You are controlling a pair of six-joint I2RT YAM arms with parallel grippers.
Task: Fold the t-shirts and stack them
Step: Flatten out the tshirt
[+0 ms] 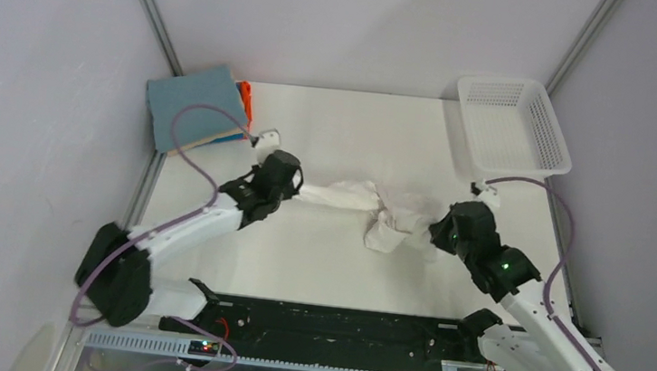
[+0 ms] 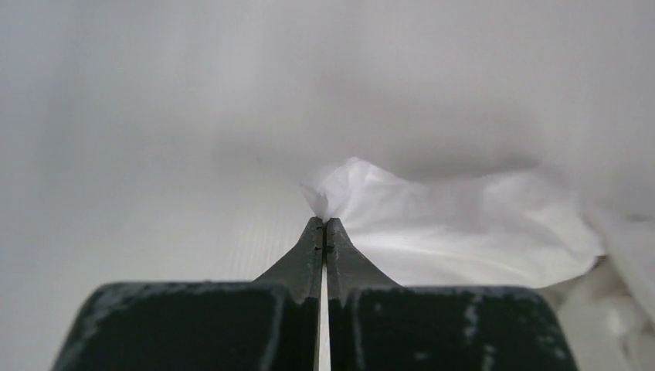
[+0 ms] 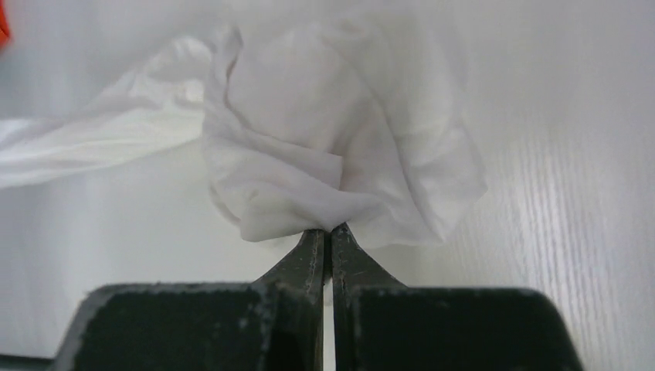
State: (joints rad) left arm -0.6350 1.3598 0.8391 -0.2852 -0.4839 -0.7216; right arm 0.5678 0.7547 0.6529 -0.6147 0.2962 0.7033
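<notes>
White cloth, item one: the white t-shirt [image 1: 377, 210], unfolded, held above mid-table as a twisted rope with a crumpled bunch at its right end. It spans the gap between the two arms and is held up off the table [image 1: 327, 258].

Left arm [image 1: 203, 219]: jaws together, pinching a small peak at the shirt's left tip. In the left wrist view the cloth fans out rightward from the pinch, and no gap shows between the jaws.

Right arm [image 1: 523, 295]: jaws together, clamped on a fold at the near edge of the crumpled bunch. In the right wrist view the bunch rises just beyond the tips.

Purpose, judged: a grip at each end lets the arms draw the shirt apart and spread it flat ahead of folding. The twist suggests the gripped points may not be matching corners or shoulders. I cannot tell which part of the garment either side holds.

Item two: the folded pile [image 1: 191, 109] in the far left corner, dusty blue-grey on top, an orange edge [image 1: 244, 97] showing at its right side. It lies near the left arm's wrist but apart from the white shirt. Likely the stacking spot.

Item three: the white mesh basket [image 1: 513, 121], far right corner, nothing visible inside.
</notes>
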